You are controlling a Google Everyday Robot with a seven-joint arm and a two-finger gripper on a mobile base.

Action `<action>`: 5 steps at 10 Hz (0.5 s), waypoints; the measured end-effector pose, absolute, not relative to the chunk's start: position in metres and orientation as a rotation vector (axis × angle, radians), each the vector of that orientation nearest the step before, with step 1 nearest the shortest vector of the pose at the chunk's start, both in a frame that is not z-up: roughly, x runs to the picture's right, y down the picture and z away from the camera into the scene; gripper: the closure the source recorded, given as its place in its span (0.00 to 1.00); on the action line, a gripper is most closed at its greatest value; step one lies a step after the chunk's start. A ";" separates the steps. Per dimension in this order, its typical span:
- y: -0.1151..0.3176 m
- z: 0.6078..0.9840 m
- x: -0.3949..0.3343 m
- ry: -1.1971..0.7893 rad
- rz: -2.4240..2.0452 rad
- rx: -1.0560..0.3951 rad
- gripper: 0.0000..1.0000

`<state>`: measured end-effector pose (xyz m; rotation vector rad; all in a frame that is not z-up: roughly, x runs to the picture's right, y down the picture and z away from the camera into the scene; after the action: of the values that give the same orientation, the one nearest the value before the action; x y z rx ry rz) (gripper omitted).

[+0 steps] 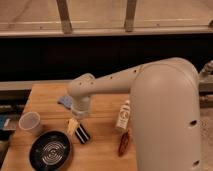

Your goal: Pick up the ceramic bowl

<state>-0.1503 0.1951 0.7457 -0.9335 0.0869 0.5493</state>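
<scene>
The ceramic bowl [51, 150], wide, shallow and black with pale concentric rings inside, sits on the wooden table [105, 145] at the front left. My gripper [73, 125] hangs from the white arm, just above and to the right of the bowl's rim, over a black rectangular packet [82, 133]. It holds nothing that I can make out.
A small translucent cup [30, 122] stands left of the bowl. A blue sponge [65, 101] lies behind the gripper. A small white bottle [123, 116] and a brown snack packet [123, 142] lie to the right. The arm's large white body fills the right side.
</scene>
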 end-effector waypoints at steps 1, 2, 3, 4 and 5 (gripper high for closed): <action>0.197 0.742 -0.160 0.075 0.527 -0.934 0.20; 0.198 0.736 -0.172 0.058 0.498 -0.932 0.20; 0.199 0.730 -0.187 0.036 0.465 -0.930 0.20; 0.201 0.727 -0.199 0.019 0.436 -0.931 0.20; 0.202 0.726 -0.207 0.008 0.417 -0.933 0.20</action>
<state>-0.2071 0.2023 0.7261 -0.9329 0.0083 0.4170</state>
